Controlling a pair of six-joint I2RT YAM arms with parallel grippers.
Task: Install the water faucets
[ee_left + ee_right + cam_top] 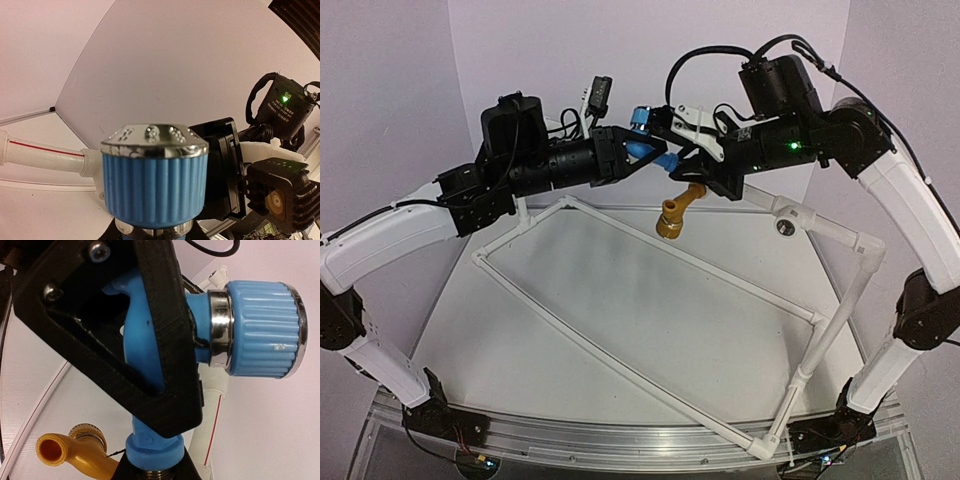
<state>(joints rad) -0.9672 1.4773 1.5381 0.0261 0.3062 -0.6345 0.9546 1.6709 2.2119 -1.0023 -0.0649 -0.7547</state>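
Blue faucet point(641, 120) is gripped mid-air at its body by the left gripper point(638, 152) and at its threaded end by the right gripper point(680, 166), yellow faucet point(676, 213) seen just below.

Upper centre of the frame: the left gripper point(628, 155) and the right gripper point(685, 165) meet, both closed on the blue faucet point(642, 120), held clear of the table point(620, 290). The mustard-yellow faucet point(676, 215) sits just below the right gripper, above the far rail of the white pipe frame point(835, 325) lying across centre and right. Whether that faucet is attached cannot be determined.
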